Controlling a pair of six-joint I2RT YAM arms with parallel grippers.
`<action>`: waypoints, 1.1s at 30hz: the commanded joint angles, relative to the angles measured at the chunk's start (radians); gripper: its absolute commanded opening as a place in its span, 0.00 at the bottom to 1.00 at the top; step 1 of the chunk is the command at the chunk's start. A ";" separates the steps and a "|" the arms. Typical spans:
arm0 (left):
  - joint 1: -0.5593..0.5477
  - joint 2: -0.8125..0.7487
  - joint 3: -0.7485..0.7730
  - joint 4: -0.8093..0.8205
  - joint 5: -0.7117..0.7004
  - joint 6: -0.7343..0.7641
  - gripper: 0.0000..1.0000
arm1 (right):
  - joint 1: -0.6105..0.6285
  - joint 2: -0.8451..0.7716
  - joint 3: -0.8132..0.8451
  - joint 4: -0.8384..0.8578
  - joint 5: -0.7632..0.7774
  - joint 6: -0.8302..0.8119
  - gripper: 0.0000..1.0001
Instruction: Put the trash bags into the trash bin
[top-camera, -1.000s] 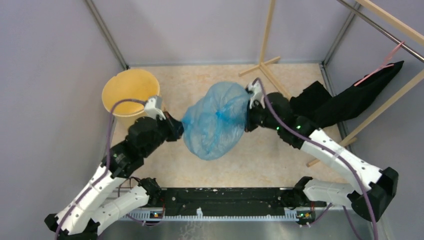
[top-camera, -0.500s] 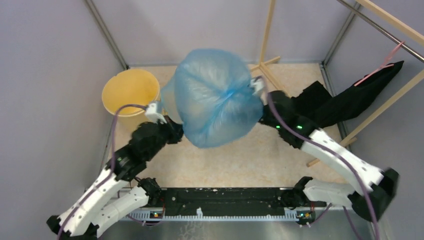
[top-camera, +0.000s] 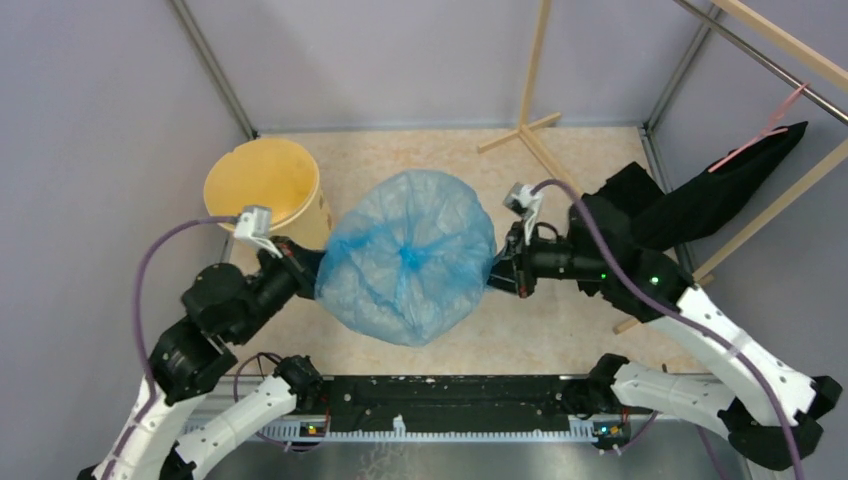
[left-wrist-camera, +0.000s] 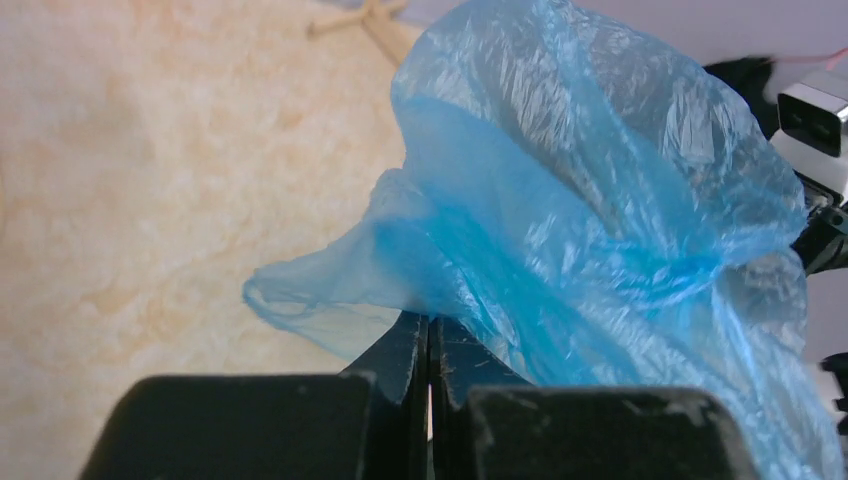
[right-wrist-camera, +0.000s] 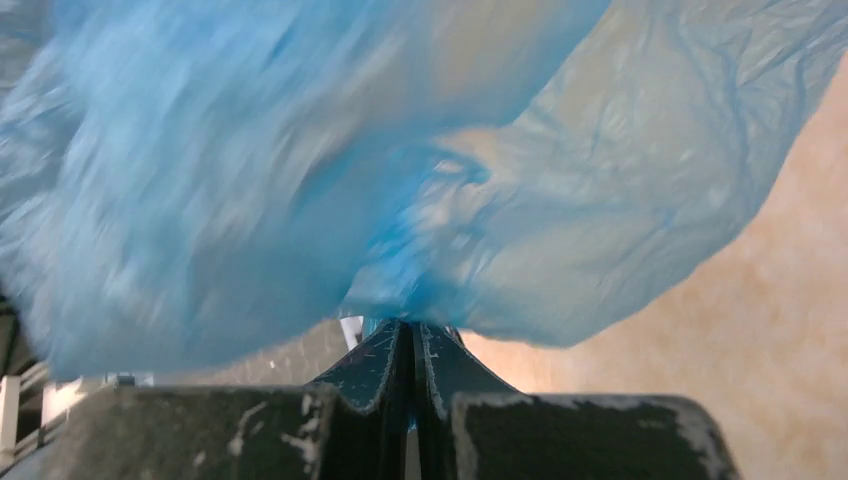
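The light-blue trash bag (top-camera: 408, 256) hangs puffed out in the air between my two arms, above the middle of the floor. My left gripper (top-camera: 312, 266) is shut on its left edge; the left wrist view shows the film (left-wrist-camera: 560, 200) pinched between the jaws. My right gripper (top-camera: 497, 270) is shut on its right edge, with the film (right-wrist-camera: 300, 180) spreading from the jaws in the right wrist view. The pale-yellow trash bin (top-camera: 262, 182) stands upright at the back left, just left of the bag.
A black cloth (top-camera: 700, 205) hangs from a wooden rack (top-camera: 535, 95) at the back right. Grey walls close in the left, back and right sides. The arm bases sit on a black rail (top-camera: 450, 395) at the near edge.
The bag ballooned upward half a second ago and has now come back down and shifted left toward the bin. Both arms have moved higher, still gripping the bag's edges.
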 joint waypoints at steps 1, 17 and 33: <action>-0.002 0.042 0.144 0.021 -0.052 0.100 0.00 | 0.001 -0.004 0.133 0.036 0.001 0.005 0.00; -0.002 0.271 -0.143 -0.076 -0.032 -0.067 0.00 | -0.157 0.434 -0.083 0.065 -0.109 0.036 0.00; -0.001 0.069 0.085 -0.132 0.142 0.088 0.00 | -0.110 0.057 -0.046 -0.087 -0.319 0.058 0.00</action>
